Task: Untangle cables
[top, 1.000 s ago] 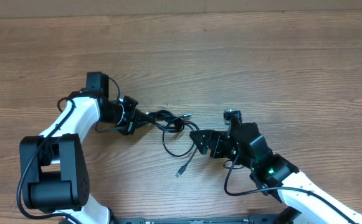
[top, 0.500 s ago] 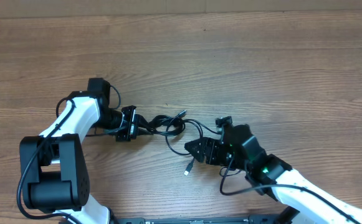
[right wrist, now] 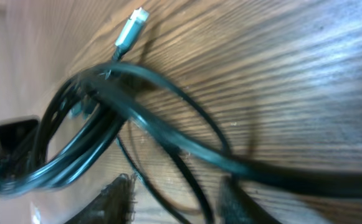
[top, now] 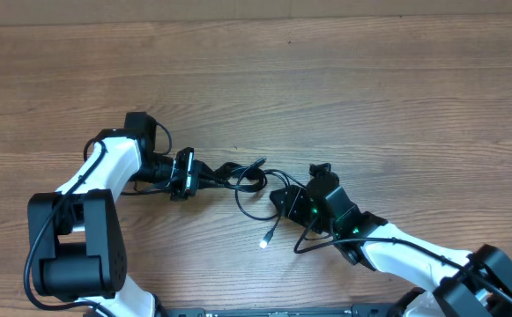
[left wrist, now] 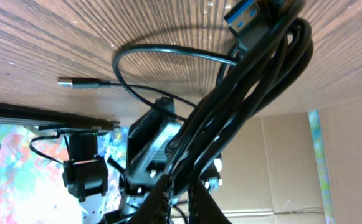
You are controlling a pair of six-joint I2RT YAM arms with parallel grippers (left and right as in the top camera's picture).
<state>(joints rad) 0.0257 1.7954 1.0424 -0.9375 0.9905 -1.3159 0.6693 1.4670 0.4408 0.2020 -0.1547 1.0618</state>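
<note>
Currently the cables (top: 238, 176) are lying as a tangled bunch near the middle of the table (top: 370, 88), between the two grippers.

Left side: the left gripper (top: 188, 173) is pointing toward the centre of the table and is clamping the left end of the bunch. In the left wrist view several strands are running together down into the closed jaws, and a blue plug (left wrist: 246, 12) is showing at the far end of the bunch.

Right side: the right gripper (top: 279, 197) is sitting just beside the right edge of the tangle, low over the wood. In the right wrist view its fingers (right wrist: 115, 199) are standing apart, with a thin strand passing through the gap between them and a thicker-looking, blurred strand crossing in front of the right finger. Neither strand is appearing pinched, so the jaws are reading as parted and gripping nothing.

Cable layout: a loop (top: 254, 211) is spreading out from the bunch toward the right gripper. One strand is trailing off toward the near edge of the table and is ending in a loose plug (top: 264, 239) with a pale tip, resting flat on the wood, apart from both grippers.
</note>
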